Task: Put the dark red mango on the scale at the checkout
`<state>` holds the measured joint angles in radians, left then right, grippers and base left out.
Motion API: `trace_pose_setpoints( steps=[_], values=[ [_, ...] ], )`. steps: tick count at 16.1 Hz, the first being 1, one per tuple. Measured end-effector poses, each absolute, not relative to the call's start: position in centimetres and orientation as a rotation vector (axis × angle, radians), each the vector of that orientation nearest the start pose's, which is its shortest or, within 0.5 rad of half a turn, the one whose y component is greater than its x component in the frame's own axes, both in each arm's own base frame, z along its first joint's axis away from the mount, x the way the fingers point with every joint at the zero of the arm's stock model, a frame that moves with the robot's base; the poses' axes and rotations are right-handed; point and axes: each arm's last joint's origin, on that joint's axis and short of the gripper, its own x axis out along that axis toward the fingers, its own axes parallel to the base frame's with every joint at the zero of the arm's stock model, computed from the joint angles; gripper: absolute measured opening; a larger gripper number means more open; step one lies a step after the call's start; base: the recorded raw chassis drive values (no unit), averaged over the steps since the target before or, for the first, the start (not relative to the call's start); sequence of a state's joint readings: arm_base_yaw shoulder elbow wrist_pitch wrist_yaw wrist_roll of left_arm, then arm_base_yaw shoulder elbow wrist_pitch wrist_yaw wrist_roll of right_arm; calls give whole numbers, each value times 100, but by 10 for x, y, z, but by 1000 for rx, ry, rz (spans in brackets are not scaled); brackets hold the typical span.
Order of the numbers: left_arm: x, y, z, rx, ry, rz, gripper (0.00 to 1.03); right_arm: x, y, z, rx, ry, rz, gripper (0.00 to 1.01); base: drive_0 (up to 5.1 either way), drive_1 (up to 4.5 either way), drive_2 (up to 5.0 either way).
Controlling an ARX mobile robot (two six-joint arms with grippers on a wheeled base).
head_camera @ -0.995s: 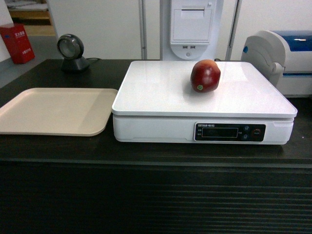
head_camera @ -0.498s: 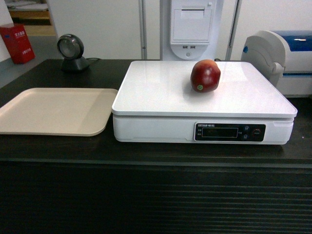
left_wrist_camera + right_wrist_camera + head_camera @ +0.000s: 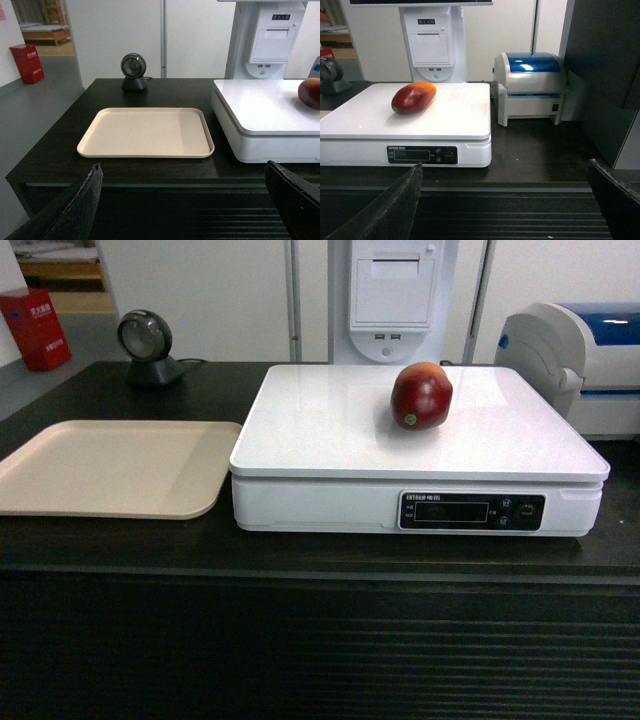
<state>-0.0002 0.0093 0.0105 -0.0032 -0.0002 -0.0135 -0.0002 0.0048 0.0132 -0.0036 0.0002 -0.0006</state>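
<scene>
1. Dark red mango (image 3: 421,396) lies on its side on the scale (image 3: 330,440), right of the platter's centre and toward the far edge, stem spot facing near. Nothing touches it.
2. Scale sits on the black checkout table (image 3: 120,540); beige tray (image 3: 110,468) just beside its left, label printer (image 3: 530,85) to its right, round scanner (image 3: 133,71) at the far left.
3. Left gripper (image 3: 185,210): jaws spread wide, holding nothing, held back short of the table.
4. Right gripper (image 3: 505,210): jaws likewise wide apart, empty.
5. Handling judgement: glossy skin looks slippery, flesh bruisable, moderate weight; rounded, so it may roll. Grip across the short middle, gently.
6. Placement looks complete.
</scene>
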Motion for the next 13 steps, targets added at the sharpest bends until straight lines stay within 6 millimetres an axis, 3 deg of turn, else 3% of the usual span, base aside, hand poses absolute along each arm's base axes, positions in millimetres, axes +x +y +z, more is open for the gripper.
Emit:
trace_pose_setpoints(
  steps=[13],
  values=[
    [98,0,166,-13,2,1,98,97,0,167,-1,-4,0,98,0,0,0]
  ],
)
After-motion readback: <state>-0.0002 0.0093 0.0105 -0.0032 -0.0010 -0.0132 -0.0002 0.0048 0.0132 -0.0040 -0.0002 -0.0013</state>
